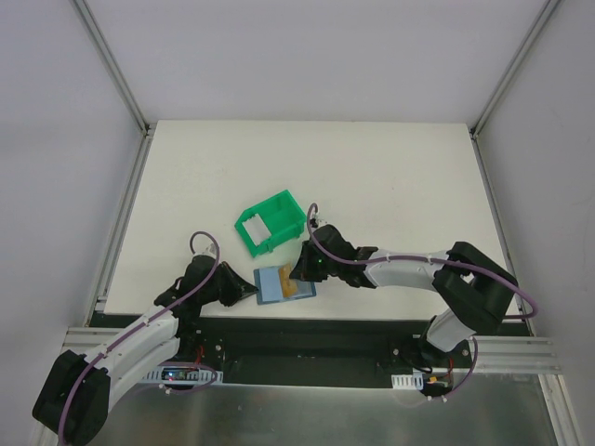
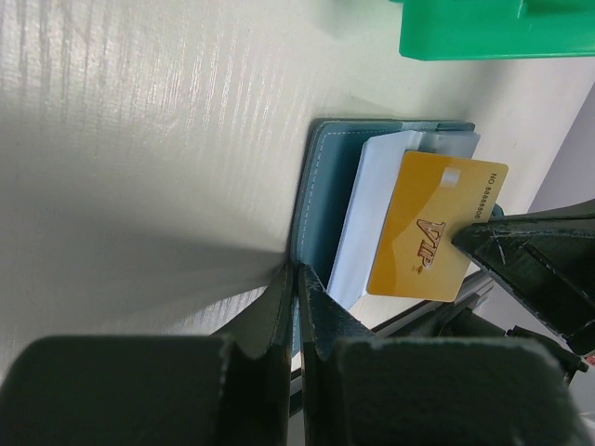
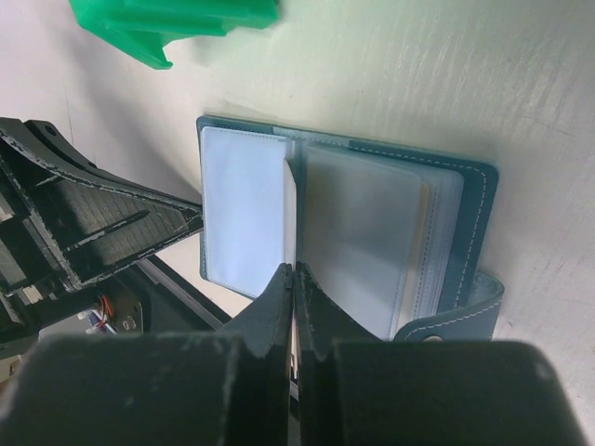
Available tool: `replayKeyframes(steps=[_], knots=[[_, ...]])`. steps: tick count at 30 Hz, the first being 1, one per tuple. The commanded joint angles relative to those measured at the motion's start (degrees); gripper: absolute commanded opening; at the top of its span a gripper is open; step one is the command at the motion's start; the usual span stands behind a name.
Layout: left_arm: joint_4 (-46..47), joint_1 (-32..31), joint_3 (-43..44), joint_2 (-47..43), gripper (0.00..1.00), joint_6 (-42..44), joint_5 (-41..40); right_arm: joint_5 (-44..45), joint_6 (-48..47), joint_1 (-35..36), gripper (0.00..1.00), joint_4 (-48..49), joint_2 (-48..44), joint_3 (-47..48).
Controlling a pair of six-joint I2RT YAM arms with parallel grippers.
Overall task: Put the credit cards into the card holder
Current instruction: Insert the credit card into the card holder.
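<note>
Both closed: left hand point(image 2: 297, 274) touches the card holder point(image 2: 321, 204), right hand point(image 3: 293, 271) pinches the tan-gold card point(image 2: 428, 223).

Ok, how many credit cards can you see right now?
2. A gold card is pinched in the right gripper over the open card holder; a pale one seems to sit in the green bin. More may be hidden inside either.

1. The green bin point(image 1: 271, 223) stands just behind the open card holder point(image 1: 270, 279), blocking that side.
2. The left gripper point(image 1: 253, 292) clamps its left edge; the right gripper point(image 1: 299, 275) pinches the gold card point(image 2: 432, 223) over the pockets.
3. Bare table point(image 1: 390, 177) lies beyond the bin and to the right, leaving open passage.
</note>
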Motion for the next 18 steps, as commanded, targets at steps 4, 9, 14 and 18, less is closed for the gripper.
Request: replayKeyframes(steps=[4,9,14,18], knots=[[-0.8,0.8,-0.6,0.0,0.0,-0.1,0.3,0.0,-0.6,-1.0,0.01,0.9,-1.3,-0.1],[-0.8,0.8,-0.4,0.4,0.0,0.5,0.3,-1.3,-1.8,-1.5,0.01,1.3,-2.2,-0.1],[-0.8,0.8,-1.1,0.7,0.0,1.1,-1.0,-2.1,-5.8,-1.3,0.0,1.3,-4.6,0.5],[-0.8,0.8,-1.7,0.6,0.0,2.1,-2.7,-1.4,-8.5,-1.3,0.0,0.8,-8.6,-0.7]])
